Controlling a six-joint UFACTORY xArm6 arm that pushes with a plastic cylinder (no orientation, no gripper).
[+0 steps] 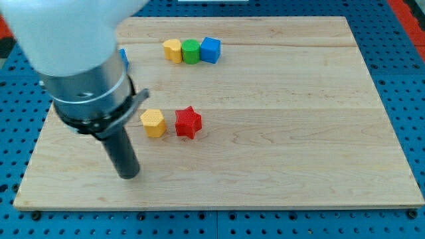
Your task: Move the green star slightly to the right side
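A green block (191, 51) sits near the view's top, touching a yellow block (172, 50) on its left and a blue cube (210, 50) on its right. Its shape is not clear from here. My tip (129, 176) rests on the wooden board (285, 146) at the lower left, far below and left of the green block. A yellow hexagon (153, 123) and a red star (188, 122) lie side by side just up and right of the tip, apart from it.
The arm's grey and white body (80, 73) covers the board's upper left. A blue block (123, 57) peeks out from behind it. A blue perforated table (405, 79) surrounds the board.
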